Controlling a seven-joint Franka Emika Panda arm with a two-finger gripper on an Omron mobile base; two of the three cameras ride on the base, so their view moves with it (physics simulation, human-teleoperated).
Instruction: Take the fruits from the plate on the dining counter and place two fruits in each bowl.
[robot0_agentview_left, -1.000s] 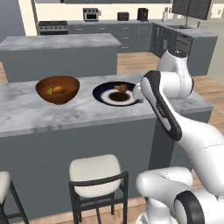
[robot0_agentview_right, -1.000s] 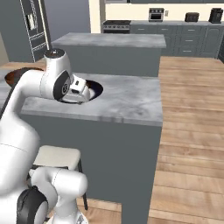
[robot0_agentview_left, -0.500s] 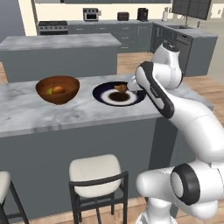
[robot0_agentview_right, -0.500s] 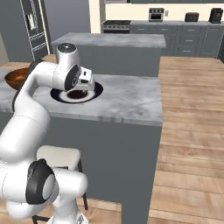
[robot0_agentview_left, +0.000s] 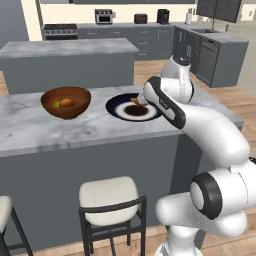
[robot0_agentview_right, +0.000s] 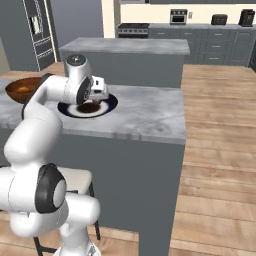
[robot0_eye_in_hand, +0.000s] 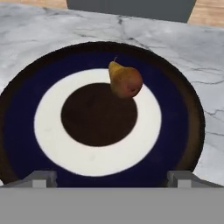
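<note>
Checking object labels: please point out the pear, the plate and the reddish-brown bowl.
pear (robot0_eye_in_hand: 126, 81), hand view, its rounded body.
plate (robot0_eye_in_hand: 26, 103), hand view, navy rim.
reddish-brown bowl (robot0_agentview_left: 64, 110), left base view, outer wall.

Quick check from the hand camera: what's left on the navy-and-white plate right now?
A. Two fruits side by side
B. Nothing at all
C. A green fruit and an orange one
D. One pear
D: the hand view shows a single yellow-brown pear lying on the plate, at the edge of its dark centre, with no other fruit on it.
</note>
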